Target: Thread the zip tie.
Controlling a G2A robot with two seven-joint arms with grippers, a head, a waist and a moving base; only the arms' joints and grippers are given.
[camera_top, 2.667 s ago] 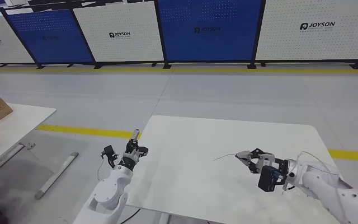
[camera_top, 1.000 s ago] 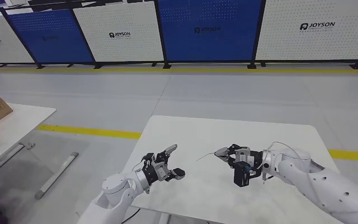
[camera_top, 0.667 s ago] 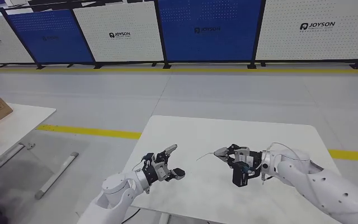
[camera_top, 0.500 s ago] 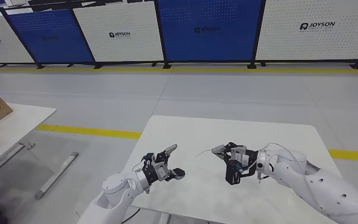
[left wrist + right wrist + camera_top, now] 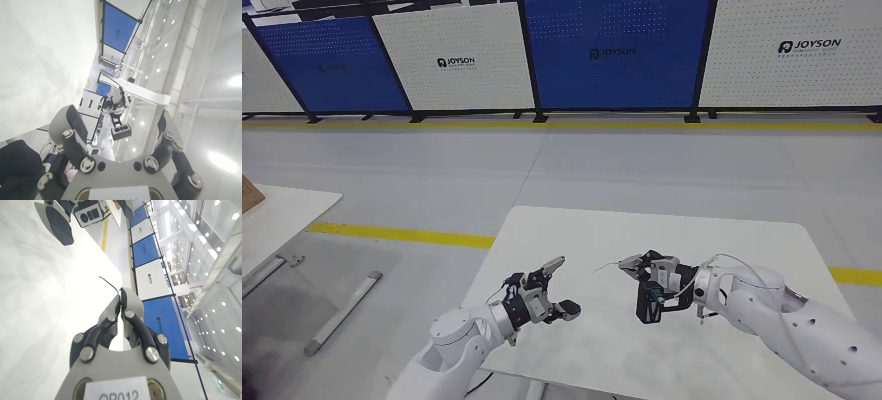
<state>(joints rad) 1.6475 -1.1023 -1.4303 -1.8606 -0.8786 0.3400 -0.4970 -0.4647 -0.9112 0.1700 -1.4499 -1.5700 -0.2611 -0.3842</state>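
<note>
Two end effectors are facing each other over the near part of the white worktop [image 5: 692, 235]. The right end effector [image 5: 121, 296] is clamping the zip tie [image 5: 109, 283] between its closed fingertips. The thin dark strap is projecting from the tips in a slight curve over the worktop, its free end pointing toward the left end effector [image 5: 562, 287]. The left end effector is holding its fingers wide apart and is sitting near the worktop's left edge. The two end effectors are near one another but apart, and the tie's free end is stopping short of the left fingers. Whether the tie's head is lying inside the right grip cannot be told. Beyond the worktop, a row of blue and white perforated panels [image 5: 617, 55] is standing along the floor, and a yellow floor line [image 5: 392, 234] is running past the worktop's far left corner.
</note>
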